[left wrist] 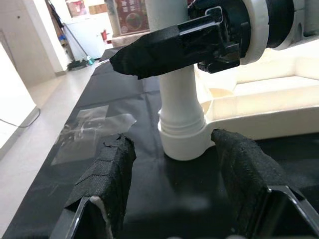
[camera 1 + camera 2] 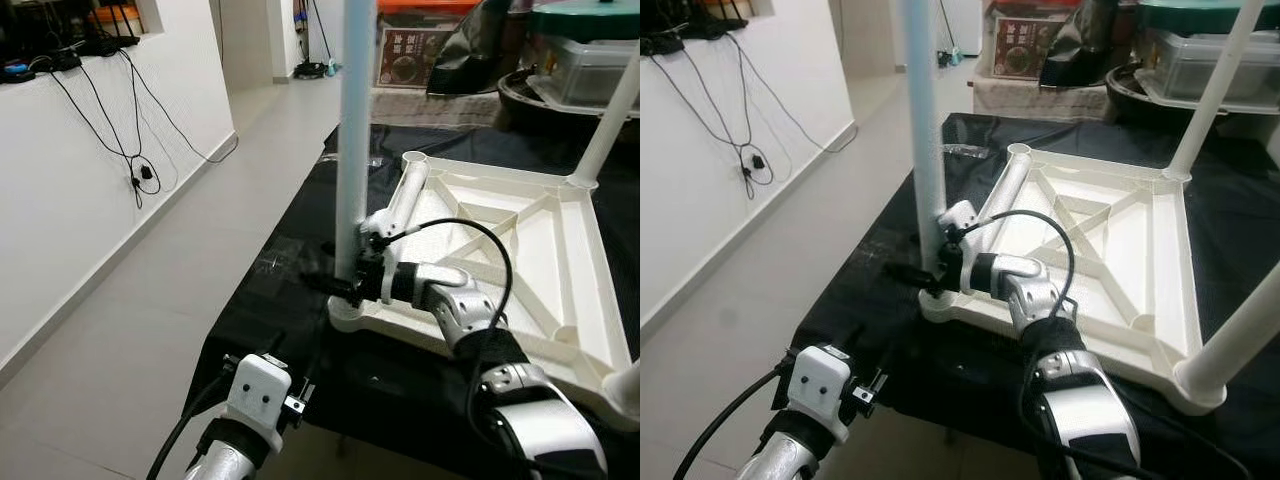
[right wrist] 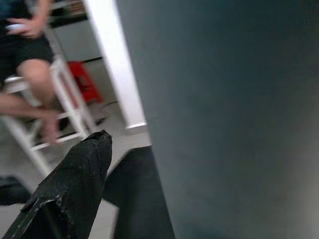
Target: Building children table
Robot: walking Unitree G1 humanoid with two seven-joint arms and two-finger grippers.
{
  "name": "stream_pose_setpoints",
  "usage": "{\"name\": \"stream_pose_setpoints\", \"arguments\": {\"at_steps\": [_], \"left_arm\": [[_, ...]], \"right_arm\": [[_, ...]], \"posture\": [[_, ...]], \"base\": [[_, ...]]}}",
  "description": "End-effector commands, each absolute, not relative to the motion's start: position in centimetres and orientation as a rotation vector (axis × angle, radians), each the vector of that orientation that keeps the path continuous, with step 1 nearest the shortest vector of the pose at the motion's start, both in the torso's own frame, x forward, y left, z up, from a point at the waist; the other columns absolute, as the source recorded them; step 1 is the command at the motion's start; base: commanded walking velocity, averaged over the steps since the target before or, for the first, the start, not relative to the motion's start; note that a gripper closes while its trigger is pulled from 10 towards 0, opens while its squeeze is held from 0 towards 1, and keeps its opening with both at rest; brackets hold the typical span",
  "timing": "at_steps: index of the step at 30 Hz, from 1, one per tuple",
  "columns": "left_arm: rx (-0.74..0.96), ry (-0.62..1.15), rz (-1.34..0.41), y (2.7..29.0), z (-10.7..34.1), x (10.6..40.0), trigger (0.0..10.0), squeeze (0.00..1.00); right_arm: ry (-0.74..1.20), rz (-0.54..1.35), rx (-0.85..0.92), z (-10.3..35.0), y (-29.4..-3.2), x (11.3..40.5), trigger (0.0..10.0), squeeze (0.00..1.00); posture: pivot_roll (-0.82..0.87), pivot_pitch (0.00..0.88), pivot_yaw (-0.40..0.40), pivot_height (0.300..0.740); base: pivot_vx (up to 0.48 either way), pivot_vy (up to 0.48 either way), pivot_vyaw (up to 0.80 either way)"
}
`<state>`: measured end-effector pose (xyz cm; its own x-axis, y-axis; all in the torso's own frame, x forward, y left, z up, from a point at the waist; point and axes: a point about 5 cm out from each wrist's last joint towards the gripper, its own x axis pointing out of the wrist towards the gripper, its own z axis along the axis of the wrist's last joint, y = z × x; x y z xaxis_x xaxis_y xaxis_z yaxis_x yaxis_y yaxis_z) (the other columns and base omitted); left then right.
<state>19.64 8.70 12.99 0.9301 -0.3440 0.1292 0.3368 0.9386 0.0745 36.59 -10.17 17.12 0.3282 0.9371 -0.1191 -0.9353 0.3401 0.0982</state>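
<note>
Around upright table leg [image 2: 356, 120] near socket, right pincer [image 2: 338, 283] open, left pincer [image 1: 172, 174] spread, empty.

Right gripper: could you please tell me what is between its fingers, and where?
The right gripper stands open around the upright table leg near its base, just above the corner socket. The left gripper holds nothing.

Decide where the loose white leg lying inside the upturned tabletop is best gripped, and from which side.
Grip the loose leg mid-shaft, from above, fingers straddling it crosswise. It lies tilted against the tabletop rim; its round shaft is bare there, while its lower end sits behind the right gripper at the upright leg.
</note>
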Motion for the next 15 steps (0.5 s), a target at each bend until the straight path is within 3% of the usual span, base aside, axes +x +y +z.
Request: {"name": "stream_pose_setpoints", "arguments": {"at_steps": [1,7,8,10,11,14,15], "left_arm": [[0.056,-0.122,-0.347,8.8,12.6,19.5,10.0,0.0],[0.056,-0.121,-0.348,8.7,12.6,19.4,10.0,0.0],[0.055,-0.121,-0.348,8.7,12.6,19.4,10.0,0.0],[0.055,-0.121,-0.348,8.7,12.6,19.4,10.0,0.0],[0.054,-0.12,-0.348,8.6,12.5,19.4,10.0,0.0],[0.053,-0.12,-0.349,8.6,12.5,19.3,10.0,0.0],[0.052,-0.118,-0.35,8.5,12.4,19.3,10.0,0.0]], "right_arm": [[0.179,1.349,0.024,17.0,-8.8,36.1,10.0,0.0],[0.19,1.414,0.032,17.2,-8.5,36.1,9.9,0.0],[0.195,1.418,0.007,17.1,-8.4,36.1,3.8,0.0],[0.195,1.418,0.007,17.1,-8.4,36.1,3.8,0.0],[0.197,1.383,-0.02,16.8,-8.2,36.3,0.0,0.0],[0.177,1.31,-0.041,16.5,-8.0,36.5,0.0,0.0],[0.13,1.167,-0.057,16.1,-7.8,36.9,0.0,0.0]], "posture": [[0.02,0.001,0.009,0.74],[0.02,0.0,0.003,0.74],[0.02,0.0,0.002,0.74],[0.02,0.0,0.002,0.74],[0.02,0.0,-0.002,0.74],[0.02,0.0,0.003,0.74],[0.02,0.0,0.003,0.74]], "base": [[0.0,0.0,0.0],[0.0,0.0,0.0],[0.0,0.0,0.0],[0.0,0.0,0.0],[0.0,0.0,0.0],[0.0,0.0,0.0],[0.0,0.0,0.0]]}}
